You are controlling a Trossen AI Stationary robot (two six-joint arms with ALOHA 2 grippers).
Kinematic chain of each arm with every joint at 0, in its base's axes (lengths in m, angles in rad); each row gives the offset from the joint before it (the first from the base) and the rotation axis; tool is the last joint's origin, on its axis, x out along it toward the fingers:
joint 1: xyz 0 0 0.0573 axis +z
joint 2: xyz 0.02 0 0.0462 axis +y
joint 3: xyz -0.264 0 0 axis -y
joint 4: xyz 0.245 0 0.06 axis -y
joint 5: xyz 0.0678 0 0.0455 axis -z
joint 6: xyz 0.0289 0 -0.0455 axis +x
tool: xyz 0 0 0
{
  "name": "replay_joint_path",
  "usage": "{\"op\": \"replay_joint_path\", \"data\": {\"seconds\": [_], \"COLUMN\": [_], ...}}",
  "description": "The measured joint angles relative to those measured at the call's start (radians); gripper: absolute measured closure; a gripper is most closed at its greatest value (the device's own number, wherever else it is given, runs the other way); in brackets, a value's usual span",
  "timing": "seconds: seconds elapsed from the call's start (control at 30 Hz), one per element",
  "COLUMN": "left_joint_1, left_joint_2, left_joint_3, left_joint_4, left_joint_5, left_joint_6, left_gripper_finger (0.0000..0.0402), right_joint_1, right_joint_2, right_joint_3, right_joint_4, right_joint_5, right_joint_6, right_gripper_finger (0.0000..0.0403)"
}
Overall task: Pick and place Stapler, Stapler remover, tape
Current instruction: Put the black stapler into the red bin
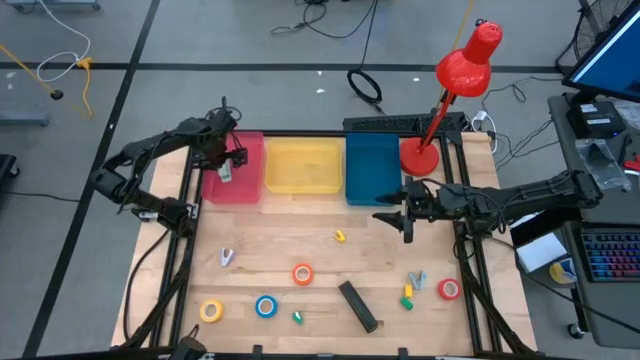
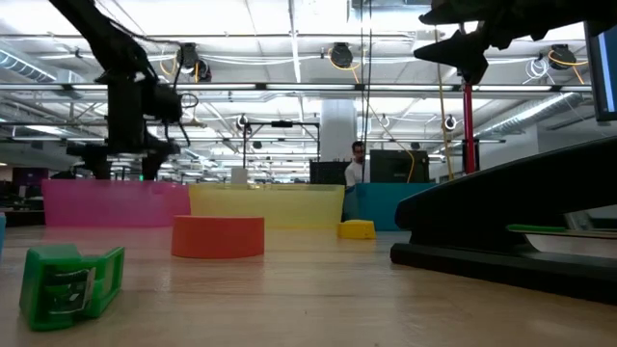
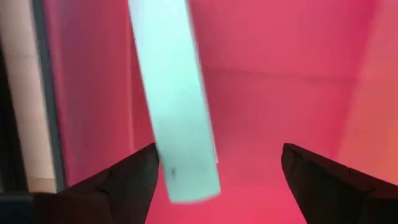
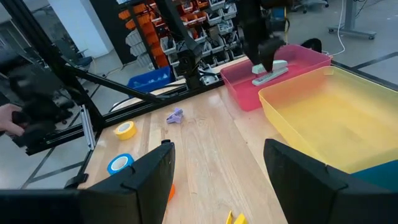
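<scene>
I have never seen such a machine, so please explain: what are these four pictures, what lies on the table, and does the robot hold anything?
It is a robot with two dark arms at a wooden table; each arm ends in a two-finger gripper. One picture looks straight down from above, one looks level across the table top, and two come from cameras on the arms' wrists.

At the back stand a pink bin, a yellow bin and a blue bin. On the wood lie four tape rolls: yellow, blue, orange-red and red, also a black stapler and some small coloured pieces.

The left gripper is over the pink bin, open; a pale stapler is just below it, apparently not gripped. The right gripper waits open near the blue bin, holding nothing.
</scene>
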Motion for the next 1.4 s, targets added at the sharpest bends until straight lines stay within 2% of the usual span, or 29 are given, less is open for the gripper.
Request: {"op": "replay_joint_path", "data": {"seconds": [0.23, 0.43, 0.6, 0.87, 1.1, 1.3, 1.4], "left_joint_1": [-0.096, -0.276, -0.437, -0.676, -0.890, -1.089, -1.162], "left_joint_2": [-0.217, -0.393, -0.481, -0.510, -0.510, -0.510, -0.512], "left_joint_3": [0.055, 0.058, 0.058, 0.058, 0.058, 0.058, 0.058], "left_joint_4": [-0.082, -0.099, -0.079, 0.075, 0.243, 0.337, 0.355], "left_joint_5": [-0.003, 0.030, 0.050, 0.046, -0.092, -0.193, -0.216], "left_joint_6": [0.015, -0.033, -0.091, -0.098, -0.138, -0.093, -0.086], "left_gripper_finger": [0.0067, 0.0067, 0.0066, 0.0066, 0.0066, 0.0066, 0.0066], "right_joint_1": [0.000, 0.000, 0.000, 0.000, 0.000, 0.004, 0.038], "right_joint_2": [0.000, 0.000, 0.000, 0.000, 0.000, 0.000, 0.000], "right_joint_3": [0.000, 0.000, 0.000, 0.000, 0.000, 0.000, 0.000], "right_joint_4": [-0.047, -0.064, -0.056, -0.048, -0.048, -0.048, -0.043], "right_joint_5": [-0.002, -0.002, -0.002, -0.002, -0.004, -0.180, -0.180], "right_joint_6": [0.002, 0.002, 0.002, 0.003, 0.067, 0.090, 0.131], "right_gripper_finger": [0.0165, 0.0165, 0.0165, 0.0165, 0.0165, 0.0165, 0.0165]}}
